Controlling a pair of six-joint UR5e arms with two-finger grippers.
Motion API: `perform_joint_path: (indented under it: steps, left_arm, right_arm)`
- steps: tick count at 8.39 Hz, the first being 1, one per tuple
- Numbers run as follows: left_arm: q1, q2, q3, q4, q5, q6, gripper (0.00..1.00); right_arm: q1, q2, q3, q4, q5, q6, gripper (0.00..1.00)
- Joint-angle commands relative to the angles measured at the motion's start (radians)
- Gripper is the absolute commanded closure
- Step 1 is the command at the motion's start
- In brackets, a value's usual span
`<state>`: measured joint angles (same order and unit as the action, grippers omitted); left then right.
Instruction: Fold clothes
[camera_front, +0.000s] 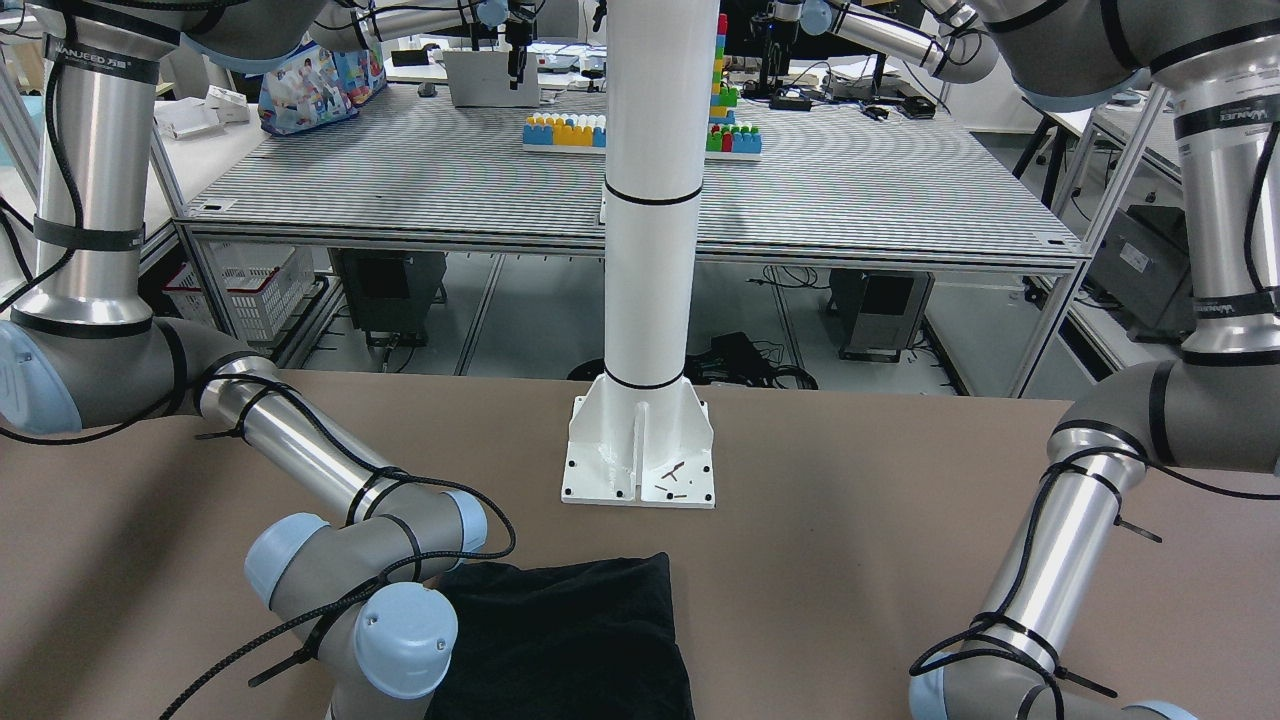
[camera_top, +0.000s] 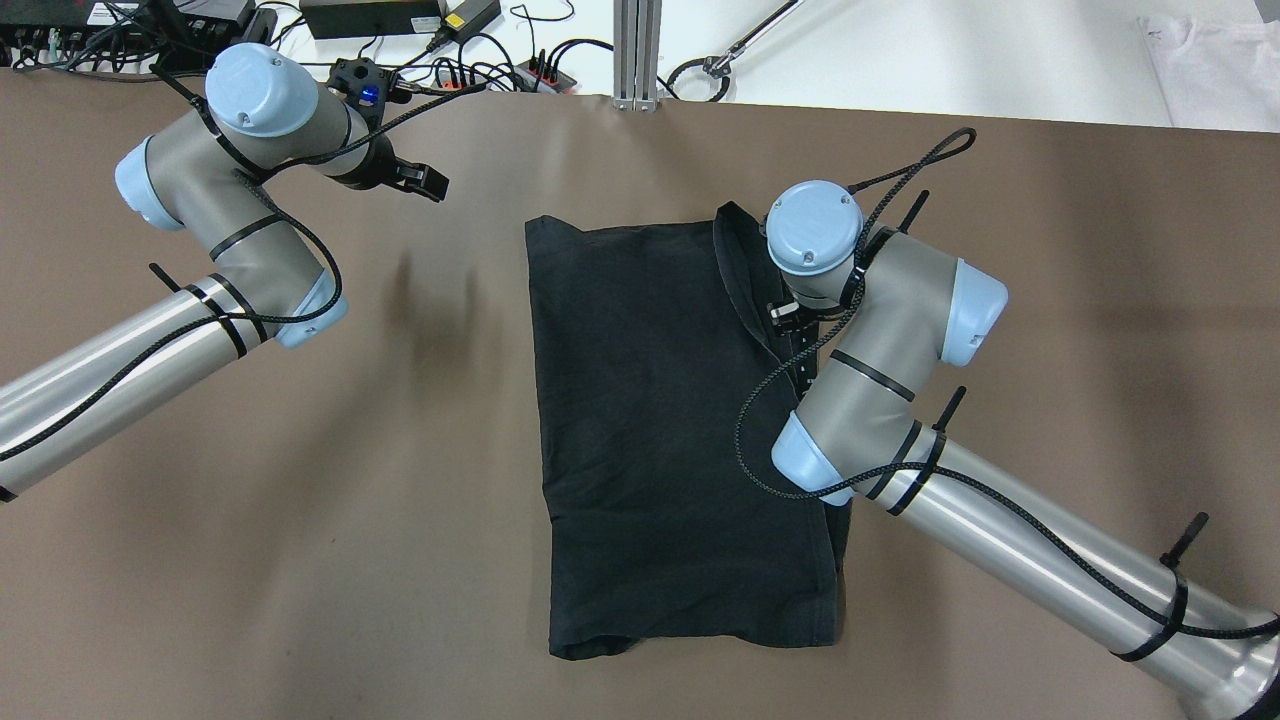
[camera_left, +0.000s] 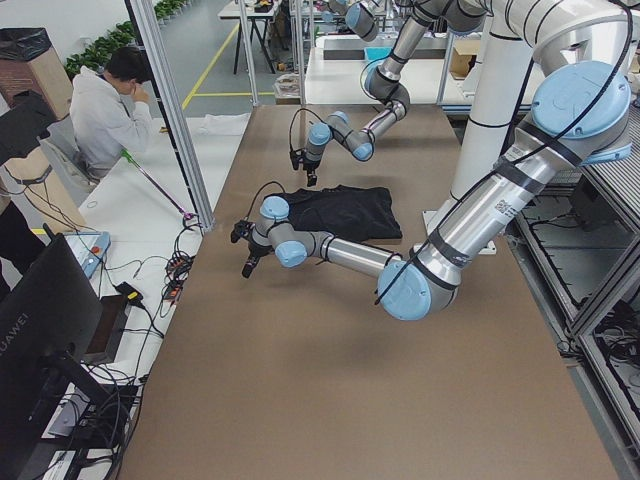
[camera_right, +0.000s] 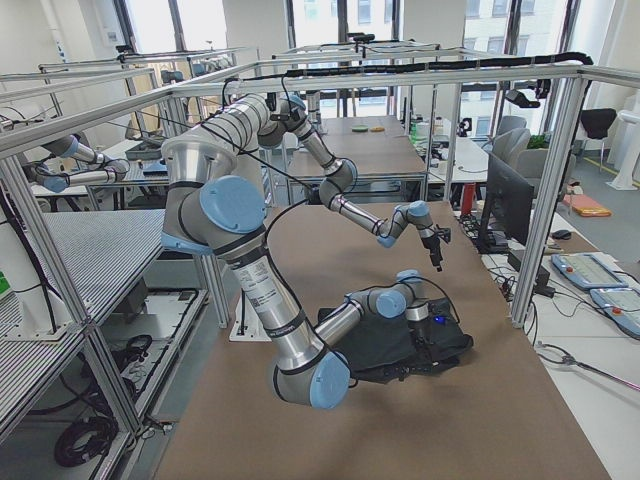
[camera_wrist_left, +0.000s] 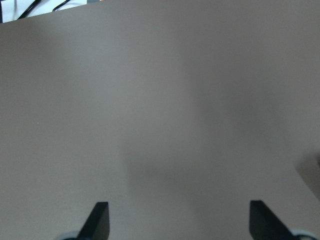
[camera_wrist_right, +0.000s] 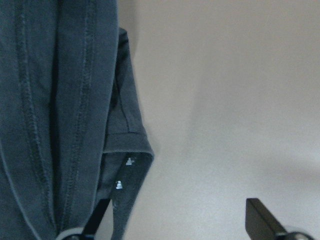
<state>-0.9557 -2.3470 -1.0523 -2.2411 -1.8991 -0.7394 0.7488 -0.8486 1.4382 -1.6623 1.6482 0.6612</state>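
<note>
right gripper (camera_wrist_right: 177, 220): spread, astride the cloth (camera_top: 650, 400) edge, one finger over the hem, one over bare table (camera_top: 400, 520), placed to pinch it for a fold, I judge | left gripper (camera_wrist_left: 177, 220): spread, empty, above bare table, cloth well apart from it, out of the fold's way

clothes (camera_top: 650, 420) | black, folded flat | mid-table | right edge possibly doubled
</note>
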Motion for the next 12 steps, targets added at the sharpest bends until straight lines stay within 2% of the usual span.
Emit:
perform_joint_path:
  steps: [1,3,6,9,12]
  left_arm:
    - [0.0,0.0,0.0,0.0,0.0,0.0,0.0]
    - [0.0,0.0,0.0,0.0,0.0,0.0,0.0]
    - [0.0,0.0,0.0,0.0,0.0,0.002,0.0]
    - [0.0,0.002,0.0,0.0,0.0,0.0,0.0]
    - [0.0,0.008,-0.003,-0.002,0.0,0.002,0.0]
  right_arm:
    - [-0.012,0.075,-0.027,-0.002,0.019,0.061,0.06]
    - [-0.043,0.143,-0.134,0.001,0.019,0.1,0.06]
    - [-0.043,0.146,-0.174,0.003,0.019,0.097,0.06]
    - [-0.046,0.155,-0.269,0.136,0.018,0.098,0.06]
    - [-0.045,0.171,-0.272,0.136,0.018,0.1,0.06]
